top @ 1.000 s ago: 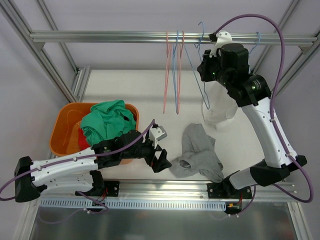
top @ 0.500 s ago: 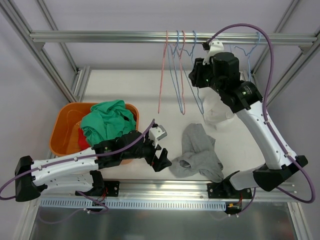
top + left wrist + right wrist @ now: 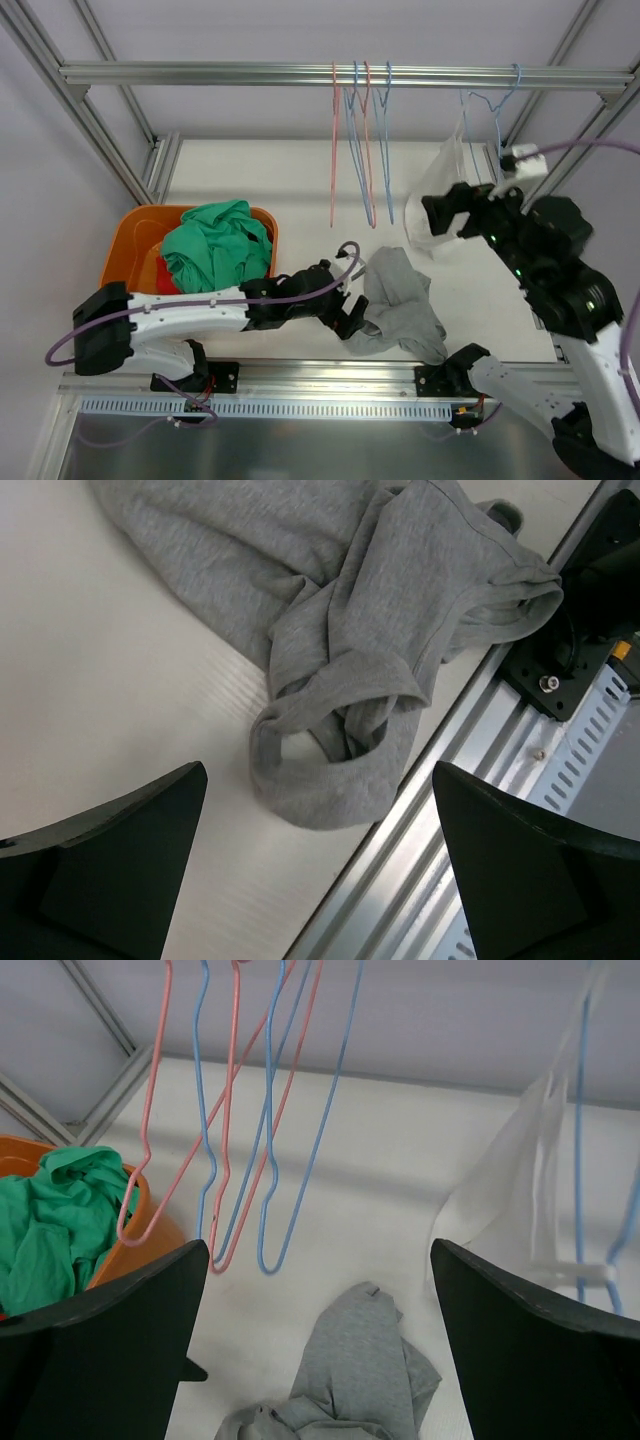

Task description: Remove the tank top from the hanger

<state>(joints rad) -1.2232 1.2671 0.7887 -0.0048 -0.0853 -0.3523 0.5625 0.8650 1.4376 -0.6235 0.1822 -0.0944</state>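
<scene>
The white tank top (image 3: 447, 165) hung on the blue hanger (image 3: 578, 1110) at the right end of the rail (image 3: 200, 72) — not removed. The right gripper (image 3: 455, 212) stood released and empty just before it. The left gripper (image 3: 350, 312) — also released — hovered over a grey garment (image 3: 400, 305).

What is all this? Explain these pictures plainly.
Two robot arms are bolted to a table. The wide picture comes from a camera above and behind them; the other two from a camera on each wrist. On the table lie a grey tank top and an orange bin of green clothes. A white tank top hangs on a blue hanger from the rail, near empty hangers. The left end effector is open near the grey top; the right end effector is open too. Neither holds anything.
</scene>
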